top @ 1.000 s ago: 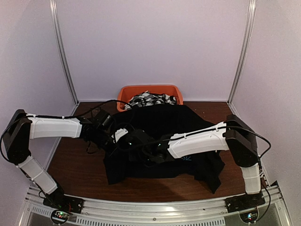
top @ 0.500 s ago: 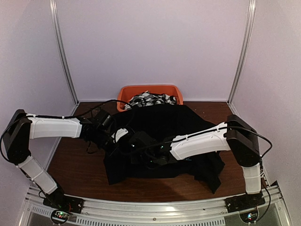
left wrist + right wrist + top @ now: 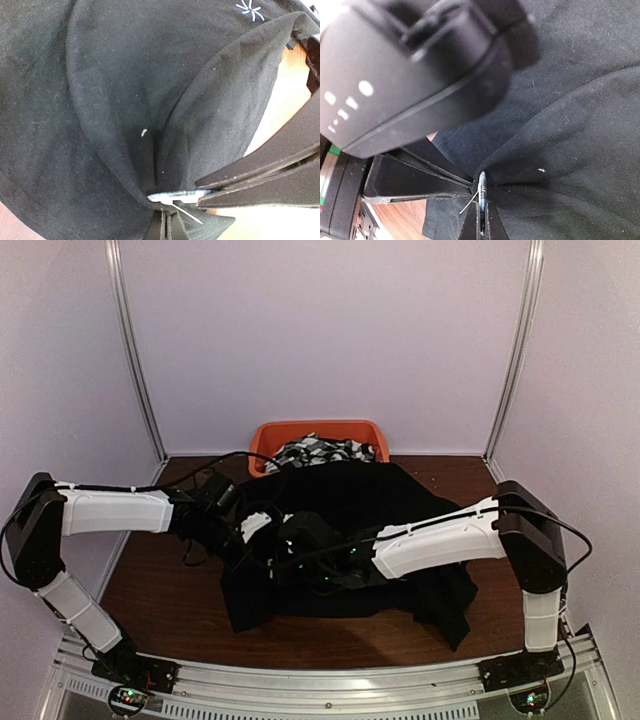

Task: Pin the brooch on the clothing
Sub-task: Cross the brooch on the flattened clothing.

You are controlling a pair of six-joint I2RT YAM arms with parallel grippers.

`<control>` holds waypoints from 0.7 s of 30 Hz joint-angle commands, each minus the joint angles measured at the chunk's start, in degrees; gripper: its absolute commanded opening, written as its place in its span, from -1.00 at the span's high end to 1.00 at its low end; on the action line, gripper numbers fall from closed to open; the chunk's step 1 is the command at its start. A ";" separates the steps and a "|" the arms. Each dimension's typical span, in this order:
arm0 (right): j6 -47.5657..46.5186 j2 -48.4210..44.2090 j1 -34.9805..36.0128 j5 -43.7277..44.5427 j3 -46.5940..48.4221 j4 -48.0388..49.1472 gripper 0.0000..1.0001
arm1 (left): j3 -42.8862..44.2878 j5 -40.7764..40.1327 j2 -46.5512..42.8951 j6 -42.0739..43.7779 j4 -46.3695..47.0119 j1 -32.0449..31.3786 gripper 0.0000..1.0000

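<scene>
- The black shirt (image 3: 345,490) lies spread and rumpled over the middle of the brown worktop (image 3: 160,590), with its light-blue starburst mark (image 3: 250,10) facing up.
- Both arms reach in from either side and meet over the shirt's left-centre part.
- The left fingers (image 3: 156,231) are closed, pinching a raised fold of the shirt.
- The right fingers (image 3: 494,231) are closed on the brooch (image 3: 481,200). It is seen edge-on, right against that fold, with its thin pin sticking out to one side.
- The 2 sets of fingertips sit just beside each other.
- An orange bin (image 3: 275,435) at the back holds black-and-white patterned fabrics (image 3: 320,452).
</scene>
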 commanded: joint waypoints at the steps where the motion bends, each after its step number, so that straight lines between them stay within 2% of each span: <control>1: -1.65 -1.86 0.85 -2.78 0.27 3.76 1.00 | 0.32 0.00 -0.47 0.21 2.05 -0.04 1.00; 12: 0.62 0.20 0.94 11.62 5.24 -8.95 1.00 | 0.15 2.00 -1.23 0.21 2.47 -0.04 1.00; 21: 0.91 1.62 1.23 13.91 6.26 -10.93 1.00 | 0.05 2.79 -1.51 0.21 2.75 -0.04 1.00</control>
